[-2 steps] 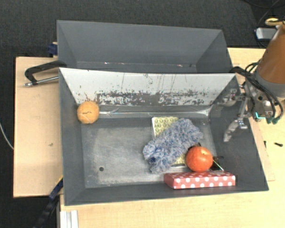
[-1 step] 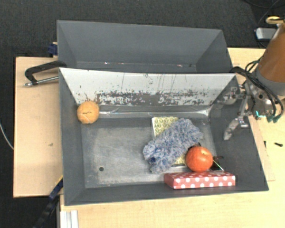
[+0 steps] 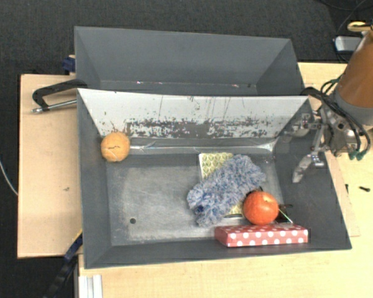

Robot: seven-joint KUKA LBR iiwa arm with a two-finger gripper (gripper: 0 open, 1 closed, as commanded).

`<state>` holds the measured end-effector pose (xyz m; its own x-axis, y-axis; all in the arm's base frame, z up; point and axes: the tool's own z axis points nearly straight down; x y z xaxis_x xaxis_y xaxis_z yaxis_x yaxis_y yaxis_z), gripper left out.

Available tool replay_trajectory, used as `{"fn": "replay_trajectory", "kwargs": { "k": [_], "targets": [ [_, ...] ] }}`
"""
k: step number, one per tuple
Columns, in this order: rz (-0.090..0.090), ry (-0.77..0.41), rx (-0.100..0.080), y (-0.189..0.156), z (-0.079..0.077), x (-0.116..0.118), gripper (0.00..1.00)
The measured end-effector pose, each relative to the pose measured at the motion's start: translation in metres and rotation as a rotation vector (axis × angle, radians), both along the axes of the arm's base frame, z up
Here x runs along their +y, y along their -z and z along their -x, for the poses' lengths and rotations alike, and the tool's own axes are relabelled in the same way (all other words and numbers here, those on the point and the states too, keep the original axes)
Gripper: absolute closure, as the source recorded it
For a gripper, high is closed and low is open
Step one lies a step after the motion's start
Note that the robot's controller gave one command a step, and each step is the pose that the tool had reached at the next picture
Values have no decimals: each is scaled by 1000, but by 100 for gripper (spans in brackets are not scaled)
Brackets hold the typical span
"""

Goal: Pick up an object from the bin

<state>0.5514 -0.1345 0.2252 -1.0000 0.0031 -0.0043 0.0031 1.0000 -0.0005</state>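
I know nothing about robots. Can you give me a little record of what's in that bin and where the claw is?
bin: grey metal, sloped walls
ball: orange, back left corner
cloth: blue-grey, fuzzy, right of centre
pad: yellow, patterned, partly under the cloth
apple: red, at the cloth's front right edge
box: red with white dots, along the front wall, just in front of the apple
gripper: over the bin's right side, apart from everything in it
nearest to gripper: apple and cloth

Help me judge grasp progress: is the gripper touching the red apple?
Apart. The camera view shows bare bin surface between the gripper and the red apple.
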Motion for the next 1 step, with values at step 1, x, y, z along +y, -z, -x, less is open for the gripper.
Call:
{"fn": "replay_trajectory", "kwargs": {
  "k": [1],
  "targets": [
    [2,17,-8,9,-3,1,0]
  ]
}}
